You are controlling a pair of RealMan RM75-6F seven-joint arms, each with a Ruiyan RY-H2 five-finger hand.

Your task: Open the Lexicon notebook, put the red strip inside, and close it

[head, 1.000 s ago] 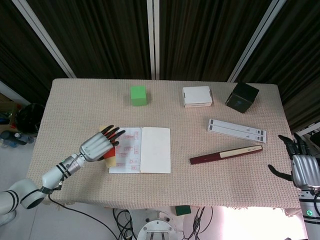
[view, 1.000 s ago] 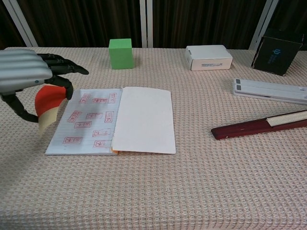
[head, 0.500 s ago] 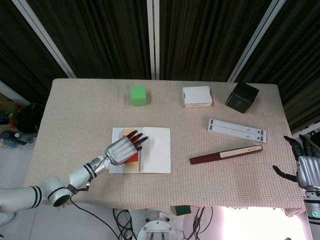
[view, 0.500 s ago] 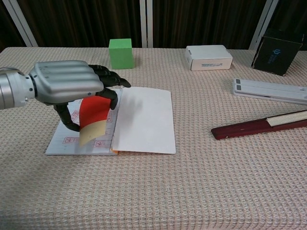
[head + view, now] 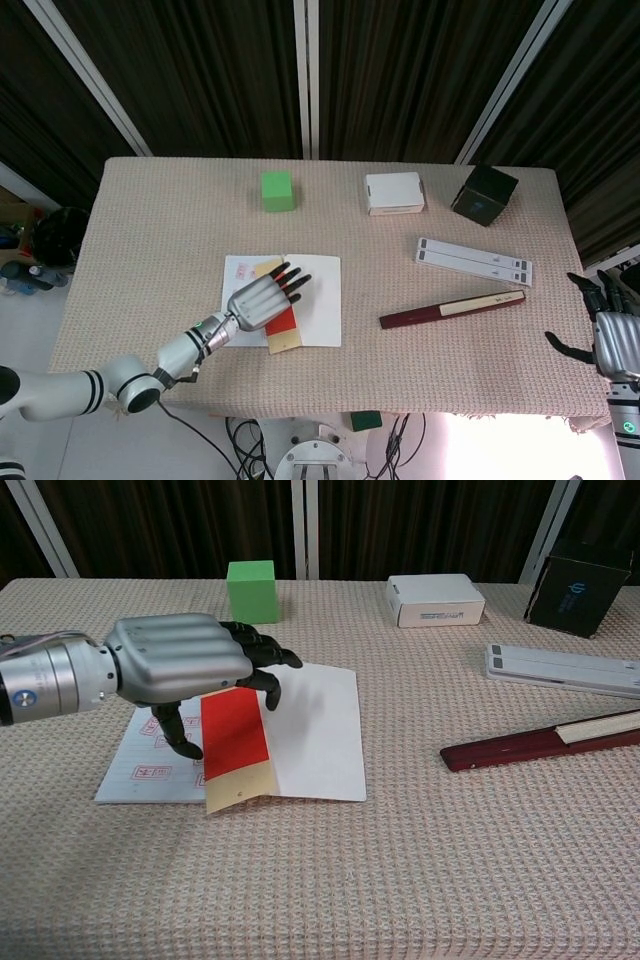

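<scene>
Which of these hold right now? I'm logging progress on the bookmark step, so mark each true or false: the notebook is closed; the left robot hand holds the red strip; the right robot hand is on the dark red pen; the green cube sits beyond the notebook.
1. The notebook is closed. False: it lies open, pages up.
2. The left robot hand holds the red strip. True: the strip hangs from its fingers over the open pages.
3. The right robot hand is on the dark red pen. False: it hangs at the table's right edge, apart from the pen, holding nothing.
4. The green cube sits beyond the notebook. True.
</scene>
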